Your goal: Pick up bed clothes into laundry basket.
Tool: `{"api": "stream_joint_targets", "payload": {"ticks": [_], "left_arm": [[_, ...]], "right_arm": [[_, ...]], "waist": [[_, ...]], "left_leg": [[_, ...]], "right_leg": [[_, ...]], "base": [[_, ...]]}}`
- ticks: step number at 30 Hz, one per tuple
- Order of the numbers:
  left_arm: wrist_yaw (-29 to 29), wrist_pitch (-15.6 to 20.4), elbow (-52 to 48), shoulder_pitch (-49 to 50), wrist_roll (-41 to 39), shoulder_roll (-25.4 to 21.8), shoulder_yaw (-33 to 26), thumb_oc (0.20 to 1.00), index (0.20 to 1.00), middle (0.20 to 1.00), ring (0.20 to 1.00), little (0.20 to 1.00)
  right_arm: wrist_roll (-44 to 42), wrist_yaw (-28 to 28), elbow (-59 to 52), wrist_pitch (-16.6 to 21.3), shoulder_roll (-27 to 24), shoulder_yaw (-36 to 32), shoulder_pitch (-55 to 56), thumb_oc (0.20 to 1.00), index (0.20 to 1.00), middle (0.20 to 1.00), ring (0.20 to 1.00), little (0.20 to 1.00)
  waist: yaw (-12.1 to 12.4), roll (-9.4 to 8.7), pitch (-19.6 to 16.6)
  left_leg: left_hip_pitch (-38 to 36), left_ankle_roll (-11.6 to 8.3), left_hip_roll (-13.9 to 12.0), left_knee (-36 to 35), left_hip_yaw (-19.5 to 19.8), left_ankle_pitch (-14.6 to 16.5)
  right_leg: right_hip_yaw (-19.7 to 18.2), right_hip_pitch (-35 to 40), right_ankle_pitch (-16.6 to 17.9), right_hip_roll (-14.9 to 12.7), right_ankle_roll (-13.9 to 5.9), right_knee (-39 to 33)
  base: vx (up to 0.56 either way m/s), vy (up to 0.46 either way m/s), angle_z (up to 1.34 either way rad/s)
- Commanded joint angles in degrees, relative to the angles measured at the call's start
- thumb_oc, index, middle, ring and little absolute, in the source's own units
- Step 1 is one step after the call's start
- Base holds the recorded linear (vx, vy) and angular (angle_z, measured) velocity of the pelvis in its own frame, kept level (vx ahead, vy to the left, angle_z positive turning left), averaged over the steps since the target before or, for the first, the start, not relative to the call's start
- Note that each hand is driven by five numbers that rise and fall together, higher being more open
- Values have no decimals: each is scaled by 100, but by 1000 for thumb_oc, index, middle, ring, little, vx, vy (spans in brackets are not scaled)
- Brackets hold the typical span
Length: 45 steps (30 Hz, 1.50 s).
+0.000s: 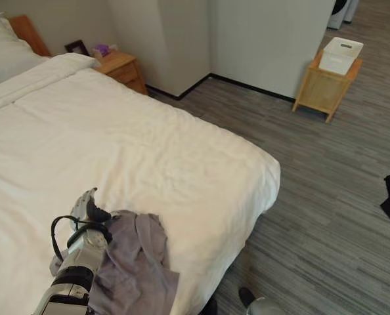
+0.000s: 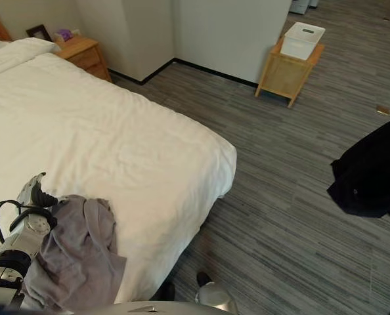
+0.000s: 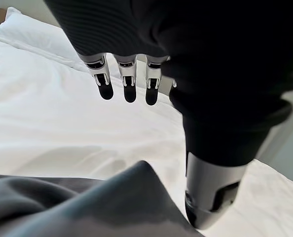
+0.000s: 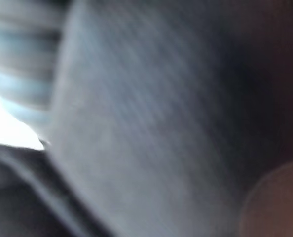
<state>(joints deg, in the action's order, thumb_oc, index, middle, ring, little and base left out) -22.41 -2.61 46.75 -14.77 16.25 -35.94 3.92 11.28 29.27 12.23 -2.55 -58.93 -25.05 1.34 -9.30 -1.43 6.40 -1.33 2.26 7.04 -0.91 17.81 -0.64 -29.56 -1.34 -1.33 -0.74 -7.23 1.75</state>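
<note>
**One grey garment at the near bed edge, left hand over it**

One crumpled grey cloth garment [image 1: 132, 262] lies on the near edge of the white-covered bed [image 1: 129, 151], in the left eye view. The left hand [image 1: 85, 209] rests at the garment's far left side, fingers pointing away across the bed. A white plastic laundry basket [image 1: 340, 54] sits on a small wooden stand [image 1: 324, 92] far to the right, well apart from the bed.

The right eye view adds a black cloth heap [image 2: 372, 170] at the right.

In the left wrist view the hand's fingers [image 3: 105, 84] hang straight and relaxed above the sheet, holding nothing, with grey cloth below.

The right wrist view is blurred grey; I cannot tell the right hand's state.
</note>
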Motion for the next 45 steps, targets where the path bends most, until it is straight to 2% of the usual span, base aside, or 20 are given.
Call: {"api": "stream_joint_targets", "payload": {"ticks": [1,5,6,11,17,22,24,25,26,27,28,30,31,35,37,38,39,42,43,45], "left_arm": [[-290,184,-559,274,-214,-127,-373,1000,1000,1000,1000,1000],[-9,399,-1898,1116,-430,235,-775,1000,1000,1000,1000,1000],[162,533,-2538,1491,-517,398,-926,1000,1000,1000,1000,1000],[710,832,-3978,2584,-720,810,-1311,1000,1000,1000,1000,1000],[1064,862,-4041,3010,-1036,982,-1318,1000,1000,1000,1000,1000],[1306,763,-3639,3148,-1091,1035,-1009,1000,1000,1000,1000,1000],[1278,626,-3029,3035,-942,1070,-750,1000,1000,1000,1000,1000],[1239,519,-2336,2853,-708,1066,-458,1000,1000,1000,1000,1000],[1207,550,-2243,2787,-692,1077,-434,818,818,818,818,818],[1011,466,-1243,2379,-381,1121,-121,435,435,435,435,435],[952,232,-91,1979,-185,1214,191,200,200,200,200,200],[908,65,1812,1347,39,1516,454,200,200,200,200,200],[920,-15,2185,1262,267,1572,536,200,200,200,200,200],[799,181,2035,1077,6,1514,444,200,200,200,200,200],[550,354,949,921,-519,1152,358,200,200,200,200,200],[451,410,504,871,-745,1003,294,200,200,200,200,200],[457,390,472,886,-751,987,278,200,200,200,200,200],[83,582,-1689,1109,-1348,394,-341,200,200,200,200,200],[6,638,-2307,1209,-1382,254,-620,200,200,200,200,200],[-108,807,-3160,1348,-1419,83,-1117,200,200,200,200,200]], "right_arm": [[230,117,-98,-28,-442,-374,-285,200,200,200,200,200],[348,36,-99,-188,-262,-656,15,200,200,200,200,200],[394,-17,-108,-240,-164,-791,161,200,200,200,200,200],[381,-69,-206,-256,42,-1147,521,200,200,200,200,200],[301,-116,-264,-223,156,-1356,816,200,200,200,200,200],[331,-177,-348,-237,150,-1319,858,200,200,200,200,200],[343,-185,-354,-220,124,-1223,791,200,200,200,200,200],[324,-194,-351,-205,121,-1097,691,200,200,200,200,200],[326,-187,-339,-205,116,-1087,673,200,200,200,200,200],[326,-180,-331,-169,140,-951,557,200,200,200,200,200],[324,-186,-397,-92,186,-755,415,200,200,200,200,200],[281,-267,-455,-53,258,-427,111,200,200,200,200,200],[378,-330,-567,-38,287,-271,27,200,200,200,200,200],[642,-430,-746,30,211,68,-173,200,200,200,200,200],[700,-495,-936,92,68,264,-392,200,200,200,200,200],[704,-484,-1004,111,85,328,-455,200,200,200,200,200],[707,-484,-1002,109,96,344,-479,200,200,200,200,200],[778,-485,-1283,238,55,465,-624,200,200,200,200,200],[798,-506,-1300,251,31,530,-686,200,200,200,200,200],[832,-589,-1329,300,20,684,-855,200,200,200,200,200]], "waist": [[430,-17,-240],[591,-43,-196],[650,-60,-169],[820,-108,-130],[889,-152,-105],[893,-150,-71],[877,-138,-56],[839,-133,-35],[843,-131,-31],[802,-128,-11],[742,-136,-28],[662,-134,3],[637,-132,-22],[560,-90,-81],[589,-3,-21],[640,28,54],[616,8,51],[857,262,181],[953,294,164],[1137,318,88]], "left_leg": [[-42,-316,-297,-409,207,186],[-78,-277,-261,-409,240,216],[-81,-267,-247,-408,275,217],[-79,-237,-200,-386,379,228],[-74,-228,-194,-358,461,225],[-47,-225,-201,-347,493,233],[-42,-219,-200,-351,480,230],[-37,-218,-214,-356,444,226],[-34,-218,-214,-357,441,227],[-46,-212,-224,-360,413,236],[-75,-197,-240,-356,364,274],[-65,-192,-266,-390,218,238],[-65,-187,-282,-402,140,245],[-93,-181,-314,-409,-164,309],[-80,-181,-375,-409,-372,356],[-72,-220,-452,-409,-478,360],[-36,-235,-443,-409,-467,314],[48,-508,-951,-409,-1078,285],[50,-552,-1071,-409,-1260,266],[55,-642,-1278,-409,-1687,277]], "right_leg": [[-97,7,451,145,-170,-238],[-61,39,475,103,-165,-295],[-32,52,479,86,-164,-309],[-2,93,493,53,-164,-350],[67,110,432,39,-142,-326],[121,93,416,25,-133,-328],[127,76,416,24,-136,-340],[140,51,427,14,-146,-344],[138,47,428,14,-146,-345],[140,36,421,14,-147,-341],[150,42,395,22,-146,-340],[103,-42,463,45,-174,-341],[96,-70,483,40,-187,-354],[212,-144,631,-9,-245,-530],[636,-245,636,-87,-279,-583],[1041,-340,665,-189,-301,-560],[1047,-368,709,-199,-305,-569],[3688,-483,410,-812,-154,-470],[4194,-447,349,-931,-106,-409],[4764,-320,351,-1180,-113,-323]], "base": [[-3,18,-18],[-7,5,-5],[-7,-5,6],[-11,-10,7],[-5,-15,13],[-4,-15,5],[-4,0,2],[0,0,0],[-37,-8,0],[0,0,0],[0,0,0],[-29,7,-17],[-3,15,-37],[14,-6,-49],[-50,-103,-32],[-70,-118,-44],[-137,-184,-92],[-206,-241,-86],[-238,-229,-104],[-211,-292,-131]]}}
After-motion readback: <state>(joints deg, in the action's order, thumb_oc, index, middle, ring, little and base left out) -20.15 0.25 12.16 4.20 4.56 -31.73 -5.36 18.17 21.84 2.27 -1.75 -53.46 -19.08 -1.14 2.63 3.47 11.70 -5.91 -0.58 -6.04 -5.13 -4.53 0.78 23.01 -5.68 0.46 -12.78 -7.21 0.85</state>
